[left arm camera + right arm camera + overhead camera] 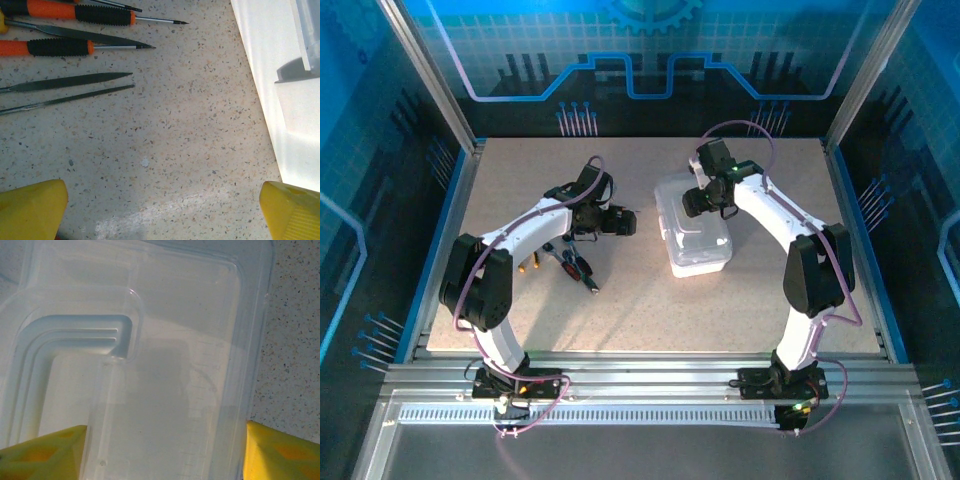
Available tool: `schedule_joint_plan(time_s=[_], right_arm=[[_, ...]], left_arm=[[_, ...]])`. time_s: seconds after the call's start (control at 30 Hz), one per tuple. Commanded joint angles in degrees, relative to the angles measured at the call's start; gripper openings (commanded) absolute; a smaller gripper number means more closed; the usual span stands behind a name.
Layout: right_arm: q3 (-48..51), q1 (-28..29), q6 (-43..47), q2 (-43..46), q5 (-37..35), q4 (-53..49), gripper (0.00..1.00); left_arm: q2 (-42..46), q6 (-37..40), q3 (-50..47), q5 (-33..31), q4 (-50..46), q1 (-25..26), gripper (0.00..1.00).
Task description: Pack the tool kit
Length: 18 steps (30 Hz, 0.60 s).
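The clear plastic case (698,240) lies at the table's middle right; its translucent moulded surface (165,315) lies directly under the right wrist camera. My right gripper (704,203) is at the case's far end. Its yellow fingertips (280,455) stand wide apart, one over the case and one just outside its edge, and whether they touch it cannot be made out. My left gripper (162,215) is open over bare table, left of the case wall (280,100). Orange-and-black screwdrivers (75,14) and thin dark files (65,82) lie ahead of it, seen as a tool cluster (575,268).
The speckled tabletop (650,310) is bounded by metal rails and blue enclosure walls (380,200). A bare strip of table (190,125) separates the tools from the case.
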State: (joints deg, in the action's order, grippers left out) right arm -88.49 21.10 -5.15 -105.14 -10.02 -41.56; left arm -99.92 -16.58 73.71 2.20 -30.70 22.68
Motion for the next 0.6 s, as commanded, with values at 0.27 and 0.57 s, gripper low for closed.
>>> schedule_joint_plan(time_s=[0.27, 0.57], right_arm=[[10.9, -6.8, -1.8, 0.1, 18.9, 4.5, 0.59], [22.8, -14.4, -8.3, 0.9, 43.7, 19.9, 0.59]], left_arm=[[0.3, 0.6, -0.5, -0.4, 0.2, 0.5, 0.99], [0.2, 0.7, 0.6, 0.0, -0.4, 0.5, 0.99]])
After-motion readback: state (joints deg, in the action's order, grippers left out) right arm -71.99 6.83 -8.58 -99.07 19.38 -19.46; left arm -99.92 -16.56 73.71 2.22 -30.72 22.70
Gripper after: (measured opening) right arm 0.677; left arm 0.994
